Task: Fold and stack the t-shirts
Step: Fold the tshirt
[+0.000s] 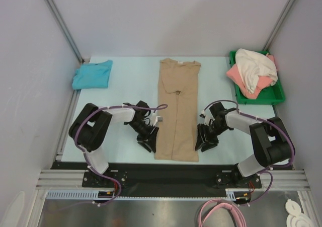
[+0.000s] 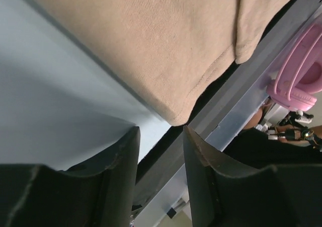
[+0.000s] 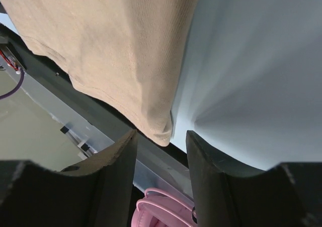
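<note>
My left tool [image 2: 160, 136] sits at the near left corner of the tan t-shirt [image 1: 177, 106] and my right tool [image 3: 161, 139] at its near right corner. Both have their jaws apart with no cloth pinched, each hem corner lying just at the mouth of the gap. The tan t-shirt lies flat in the middle of the surface [image 1: 126, 86], folded into a long narrow strip with its collar at the far end. The teal-blue t-shirt [image 1: 92, 74] lies at the far left, while the cream-white t-shirt [image 1: 254, 66] and coral-pink t-shirt [image 1: 236, 76] are heaped in the green tray [image 1: 275, 95] at the far right
</note>
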